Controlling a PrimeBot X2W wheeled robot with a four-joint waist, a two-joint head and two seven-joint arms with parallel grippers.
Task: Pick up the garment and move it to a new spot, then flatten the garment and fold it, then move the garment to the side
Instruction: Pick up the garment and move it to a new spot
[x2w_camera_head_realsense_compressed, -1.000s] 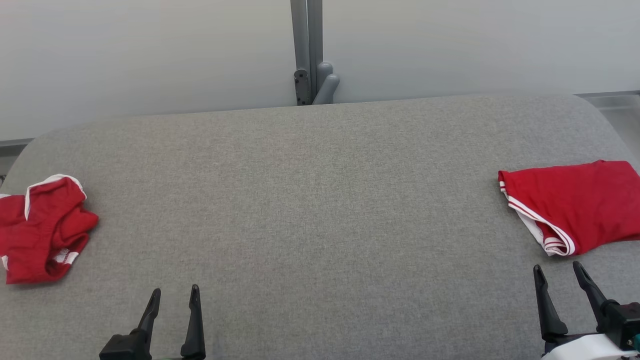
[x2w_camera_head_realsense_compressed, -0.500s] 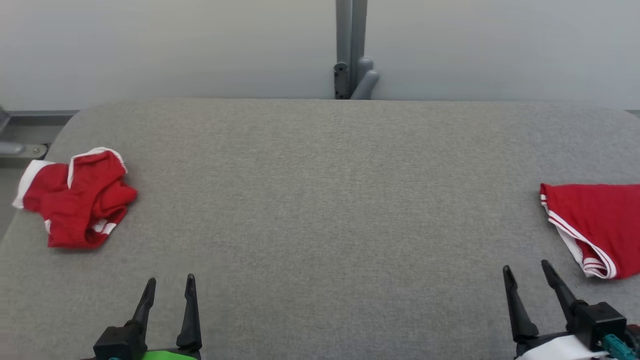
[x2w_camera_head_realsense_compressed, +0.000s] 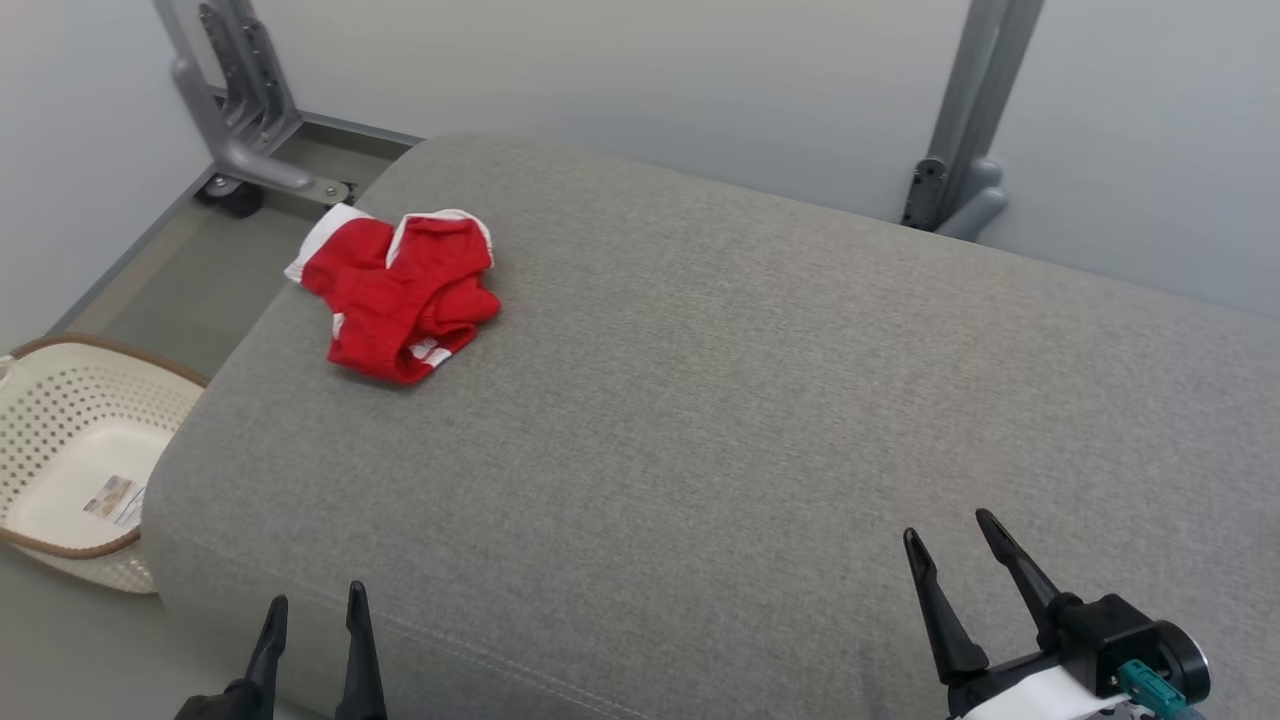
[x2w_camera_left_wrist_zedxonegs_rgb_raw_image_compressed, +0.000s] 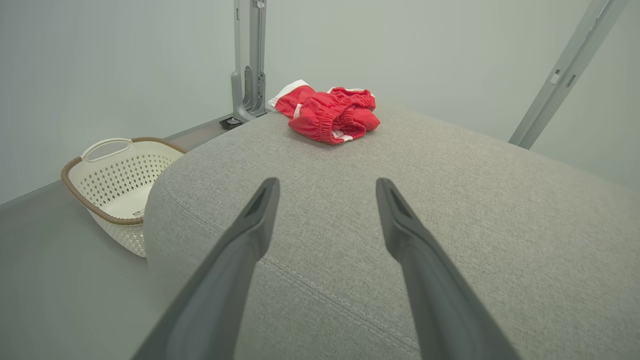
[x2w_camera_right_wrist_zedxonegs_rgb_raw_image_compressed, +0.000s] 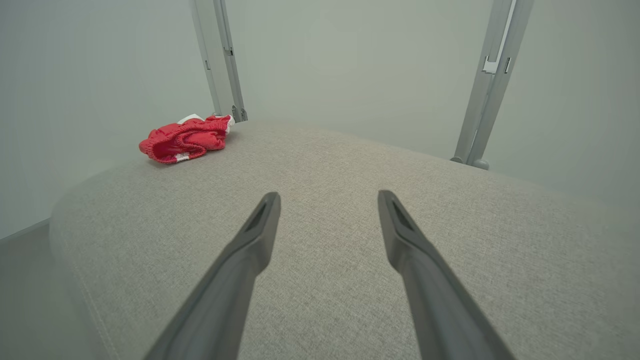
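Nearest, at 7 o'clock in the head view: left hand (x2w_camera_head_realsense_compressed: 316, 594), two dark fingers spread apart, holding nothing, by the near left corner of the worktop (x2w_camera_head_realsense_compressed: 700, 420). At 5 o'clock: right hand (x2w_camera_head_realsense_compressed: 947, 525), fingers spread apart too (nothing held), above the gray cloth top near its front edge. Same in both wrist views: a wide gap, gray cloth seen through it.

Farther out, a long stretch of soft gray worktop with a round corner. Down on the floor (x2w_camera_head_realsense_compressed: 60, 650) at 9 o'clock, just beside that corner: cream basket (x2w_camera_head_realsense_compressed: 40, 420) with little holes and a brown rim, a paper label (x2w_camera_head_realsense_compressed: 113, 497) lying inside.

Farther still, at 11 o'clock: red garment (x2w_camera_head_realsense_compressed: 405, 300) with white trim, all bunched up, lying on the worktop near its far left edge, well apart from both hands.

Farthest, at 11 and 1 o'clock: two gray metal posts (x2w_camera_head_realsense_compressed: 975, 110) against a pale wall (x2w_camera_head_realsense_compressed: 650, 80).
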